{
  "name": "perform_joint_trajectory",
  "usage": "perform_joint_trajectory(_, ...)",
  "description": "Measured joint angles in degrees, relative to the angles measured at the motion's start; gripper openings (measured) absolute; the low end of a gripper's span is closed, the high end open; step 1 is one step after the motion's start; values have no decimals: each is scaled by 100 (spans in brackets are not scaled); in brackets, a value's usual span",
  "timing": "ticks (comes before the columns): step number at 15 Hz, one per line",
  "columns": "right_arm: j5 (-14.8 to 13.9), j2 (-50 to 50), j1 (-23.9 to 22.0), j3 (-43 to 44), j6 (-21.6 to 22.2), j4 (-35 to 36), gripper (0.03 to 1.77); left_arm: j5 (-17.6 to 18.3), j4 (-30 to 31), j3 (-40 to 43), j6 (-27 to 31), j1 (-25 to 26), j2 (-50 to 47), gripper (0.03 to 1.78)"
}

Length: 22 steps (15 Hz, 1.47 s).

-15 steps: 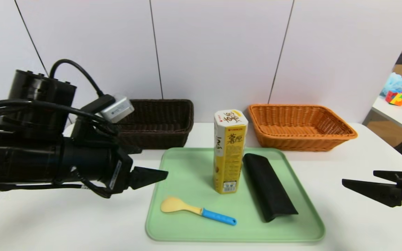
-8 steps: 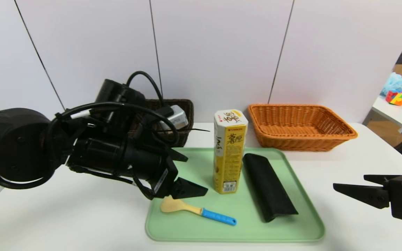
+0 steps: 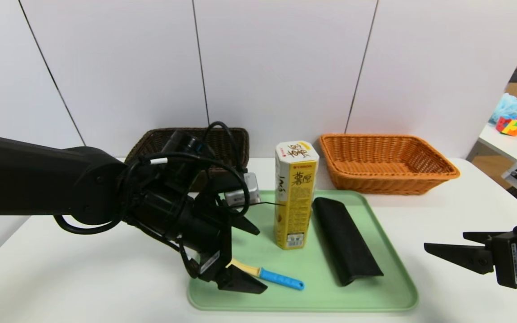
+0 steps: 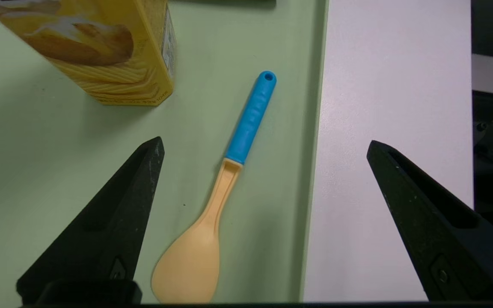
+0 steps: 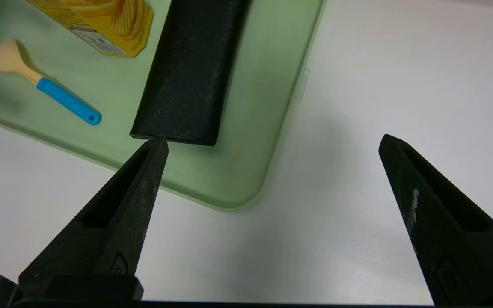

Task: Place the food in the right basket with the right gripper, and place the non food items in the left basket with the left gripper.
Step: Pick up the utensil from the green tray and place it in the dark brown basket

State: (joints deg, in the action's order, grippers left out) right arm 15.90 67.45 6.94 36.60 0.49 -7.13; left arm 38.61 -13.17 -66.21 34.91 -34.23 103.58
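Spoon (image 3: 282,279) on the tray (image 3: 303,306) lies under the wide-open, empty left gripper (image 3: 263,260), which seemingly must descend and close (the open right gripper (image 3: 443,240) waits beside the tray), with snack box (image 3: 295,202) and baskets beyond.

On the yellow carton (image 3: 296,197) before you, the brand name "ORION" was legible in red near the top of the front panel, with the characters "薯愿" printed in black beneath it. The remaining print on that panel was too small for you to read.
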Motion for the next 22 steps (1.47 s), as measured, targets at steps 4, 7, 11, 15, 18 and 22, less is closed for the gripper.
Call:
perform_joint_trajectory(4,20,22,0,-16,-5,-4,170,130,-15,-90,681,-5,419,169)
perform_joint_trajectory(7,15,21,-2,-41,-5,-2,170,306,-17,-110,1100,-5,653,169)
perform_joint_trajectory(11,17,5,-2,-177,-5,146,170,447,-61,-107,1458,13,862,169)
perform_joint_trajectory(15,15,-6,-2,-385,4,524,170,640,-87,-247,1462,33,984,169)
perform_joint_trajectory(18,15,5,-2,-407,2,532,170,649,-85,-367,1462,119,1084,169)
perform_joint_trajectory(22,17,16,-2,-416,0,532,170,657,-66,-462,1593,238,1232,169)
